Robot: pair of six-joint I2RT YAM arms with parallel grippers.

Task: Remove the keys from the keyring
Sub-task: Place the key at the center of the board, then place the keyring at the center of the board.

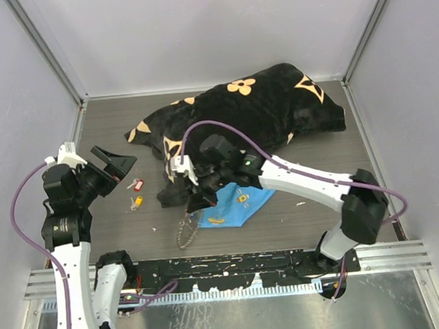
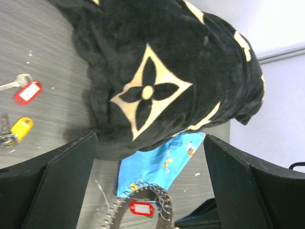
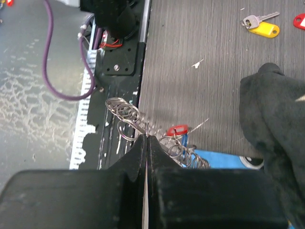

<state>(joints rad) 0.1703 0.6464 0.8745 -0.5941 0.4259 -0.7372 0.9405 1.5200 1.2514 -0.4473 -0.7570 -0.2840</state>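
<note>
Low in the top view, just above the arms' black mounting rail, the keyring showed as a loop of many small silvery wire rings linked like a chain, trailing down toward the bottom of the frame. The right gripper was clenched on the loop's upper part. In the right wrist view its fingers were pressed flat together, with the rings fanning out on both sides of the tips. A key with a red tag hung among the rings just right of those tips.

Left of the keyring and well apart from it, two loose keys lay on the grey wood-grain table: a yellow-tagged key and, just above it in the frame, a red-tagged key. Further left, the left gripper had its jaws spread wide and gripped nothing.

A blue printed cloth lay flat just right of the keyring, partly beneath the right arm. Beyond it, a black plush blanket with tan flower motifs sprawled across the upper centre, its near edge overlapping the cloth.
</note>
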